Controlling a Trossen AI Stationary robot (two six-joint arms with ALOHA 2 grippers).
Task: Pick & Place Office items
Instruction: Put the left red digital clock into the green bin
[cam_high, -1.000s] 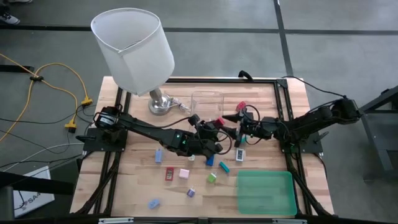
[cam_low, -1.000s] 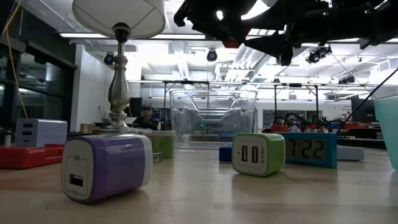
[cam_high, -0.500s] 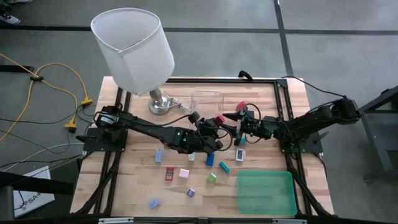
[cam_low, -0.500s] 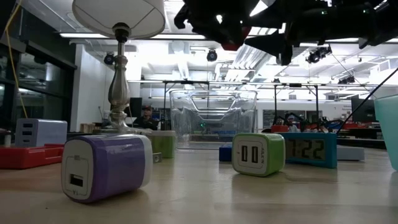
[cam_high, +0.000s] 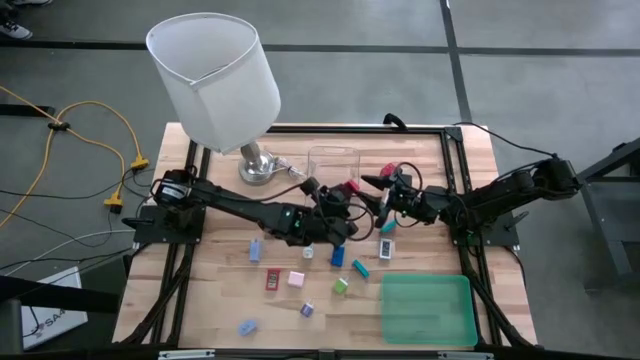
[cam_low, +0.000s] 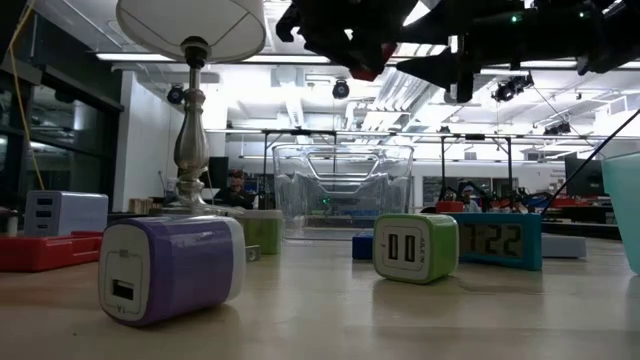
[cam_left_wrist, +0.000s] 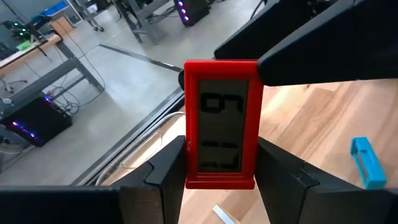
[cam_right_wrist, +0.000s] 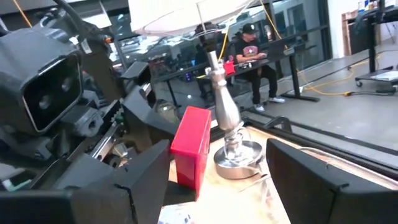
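Our left pincer (cam_left_wrist: 219, 177) is clamped on the red clock (cam_left_wrist: 221, 123), held upright above the surface (cam_high: 215, 280); its display shows dark digit segments, not clearly readable. Our right pincer (cam_right_wrist: 217, 180) faces it, spread wide and empty. Below, a teal clock (cam_low: 500, 241) reads "7:22".

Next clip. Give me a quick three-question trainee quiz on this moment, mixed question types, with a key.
1. True or false: the left gripper holds a red clock.
2. The right gripper is: A) shut on a blue piece, B) open and empty, C) inside the green tray.
3. Fill in: the clear box stands beside the ____ base.

Key: 1 true; 2 B; 3 lamp.
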